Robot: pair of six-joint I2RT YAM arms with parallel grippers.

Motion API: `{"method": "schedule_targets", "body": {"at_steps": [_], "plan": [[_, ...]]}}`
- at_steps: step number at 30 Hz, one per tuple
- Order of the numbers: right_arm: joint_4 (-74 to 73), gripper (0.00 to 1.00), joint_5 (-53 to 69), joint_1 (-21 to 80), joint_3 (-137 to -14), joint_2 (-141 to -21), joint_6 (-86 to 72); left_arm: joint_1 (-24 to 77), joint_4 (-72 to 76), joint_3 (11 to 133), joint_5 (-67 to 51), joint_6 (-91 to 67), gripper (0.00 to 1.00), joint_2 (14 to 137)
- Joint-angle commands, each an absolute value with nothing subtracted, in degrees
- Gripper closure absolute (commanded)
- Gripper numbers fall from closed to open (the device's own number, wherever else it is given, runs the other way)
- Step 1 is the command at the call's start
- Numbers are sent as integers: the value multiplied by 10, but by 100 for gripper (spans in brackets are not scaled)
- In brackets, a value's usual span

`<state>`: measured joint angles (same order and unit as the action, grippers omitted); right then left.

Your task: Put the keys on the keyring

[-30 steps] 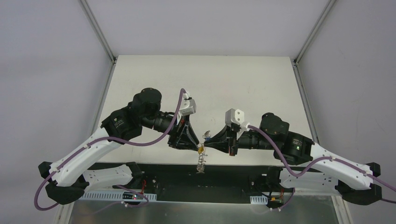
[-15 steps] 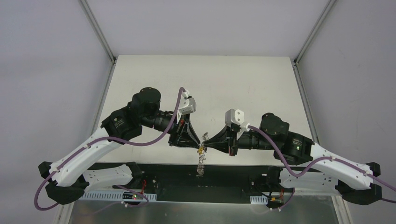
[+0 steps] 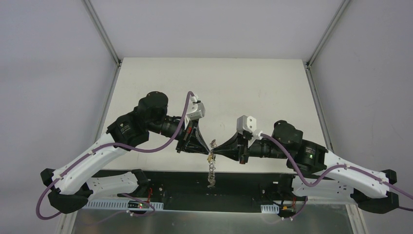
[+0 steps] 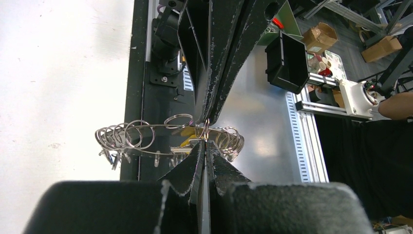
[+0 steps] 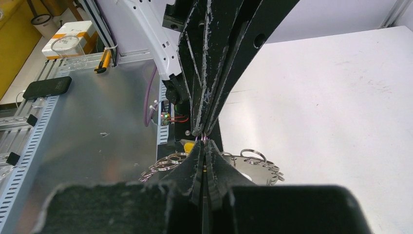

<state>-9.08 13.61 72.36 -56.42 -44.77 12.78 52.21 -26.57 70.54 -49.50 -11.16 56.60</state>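
Observation:
My two grippers meet tip to tip in the air over the table's near edge. The keyring [image 3: 210, 170], a silvery wire ring fringed with small loops, hangs edge-on below them. In the left wrist view the keyring [image 4: 131, 136] stretches sideways. My left gripper [image 4: 205, 142] is shut on one of its small loops, and my right gripper [image 3: 215, 153] pinches the same spot from the other side. In the right wrist view the right gripper [image 5: 203, 143] is shut, with the keyring [image 5: 253, 158] behind its fingers. A yellow key head [image 5: 187, 145] sits beside the tips. No blue key can be made out.
The white table [image 3: 219, 87] lies behind the arms. A black strip [image 3: 170, 178] and a shiny metal plate [image 5: 97, 136] run below its near edge. A black bin [image 4: 287, 58] and a dark phone [image 5: 46, 87] sit off the table.
My left gripper's jaws have closed from partly open to shut at the ring. The right gripper stayed shut and in place.

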Motion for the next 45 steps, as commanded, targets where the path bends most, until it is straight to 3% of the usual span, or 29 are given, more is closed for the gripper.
{"method": "schedule_targets", "body": {"at_steps": [1, 27, 45], "plan": [[-7, 100, 109, 730, -564, -427, 135, 530, -245, 702, -521, -106, 100, 557], [116, 100, 89, 757, -518, -388, 127, 530, -237, 705, -530, -99, 100, 568], [414, 100, 138, 758, -412, -411, 136, 530, -215, 709, -552, -103, 100, 568]]}}
